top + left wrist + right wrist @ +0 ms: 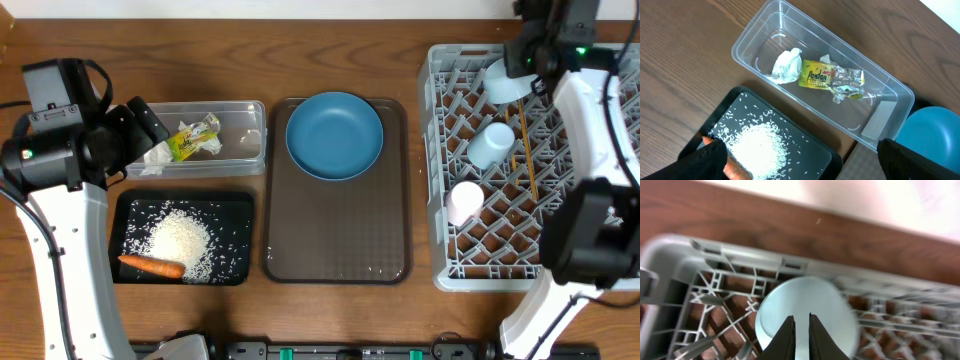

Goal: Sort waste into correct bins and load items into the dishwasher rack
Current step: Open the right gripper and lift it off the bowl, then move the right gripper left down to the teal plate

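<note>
My left gripper (800, 150) hangs over the left side of the table with its jaws spread wide and nothing between them. Below it sits the clear tub (240, 110), holding the crumpled tissue (786, 66) with the yellow-green wrapper (815, 80) just to its right. Just off the tub's near side is the black tray (235, 205), with a heap of rice (180, 240) and scattered grains in it, and the carrot (150, 266) lying along its near edge against the heap.

In the middle is the brown serving tray (335, 230), with the blue plate (334, 135) on its far half.

On the right stands the grey rack (450, 270). The bowl (505, 82) is in its far left corner, tilted. The light-blue cup (492, 145) is nearer, then the pink cup (464, 202) nearer still, and the chopsticks (526, 150) lie lengthwise just right of the cups.

My right gripper (801, 325) is over the bowl, its jaws drawn almost together with only a thin slit between them. I cannot tell whether they pinch the bowl or merely sit in front of it
</note>
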Robot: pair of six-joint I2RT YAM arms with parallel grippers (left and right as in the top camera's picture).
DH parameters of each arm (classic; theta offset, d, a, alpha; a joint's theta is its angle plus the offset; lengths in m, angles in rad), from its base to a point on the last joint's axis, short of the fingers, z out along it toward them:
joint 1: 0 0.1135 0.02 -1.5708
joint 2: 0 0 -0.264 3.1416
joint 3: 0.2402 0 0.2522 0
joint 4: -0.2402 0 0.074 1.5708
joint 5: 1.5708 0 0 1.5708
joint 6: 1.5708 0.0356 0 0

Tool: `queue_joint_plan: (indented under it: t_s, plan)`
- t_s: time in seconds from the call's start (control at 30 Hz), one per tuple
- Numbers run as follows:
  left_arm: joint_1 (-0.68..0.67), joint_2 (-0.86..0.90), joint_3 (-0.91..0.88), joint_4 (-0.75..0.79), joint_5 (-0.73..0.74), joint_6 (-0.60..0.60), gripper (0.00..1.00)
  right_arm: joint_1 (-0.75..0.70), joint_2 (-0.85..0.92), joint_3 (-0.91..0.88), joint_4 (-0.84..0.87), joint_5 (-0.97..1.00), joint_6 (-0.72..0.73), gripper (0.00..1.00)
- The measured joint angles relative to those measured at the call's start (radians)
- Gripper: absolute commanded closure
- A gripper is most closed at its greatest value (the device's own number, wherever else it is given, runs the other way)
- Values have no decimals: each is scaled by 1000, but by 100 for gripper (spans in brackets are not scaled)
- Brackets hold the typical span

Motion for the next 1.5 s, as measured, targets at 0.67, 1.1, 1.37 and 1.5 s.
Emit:
queue_joint_plan:
  t_s: [0.67, 1.1, 1.37, 1.5]
  plan:
    - [0, 0, 0, 0, 0, 0, 2, 8, 63, 0, -98, 148, -1, 90]
    - [0, 0, 0, 0, 0, 0, 2, 2, -72, 0, -125, 186, -31, 80]
    - [0, 0, 0, 0, 0, 0, 2, 102, -211, 2, -164, -259, 153, 66]
    - [0, 0, 0, 0, 0, 0, 2, 238, -199, 2, -175, -378, 214, 62]
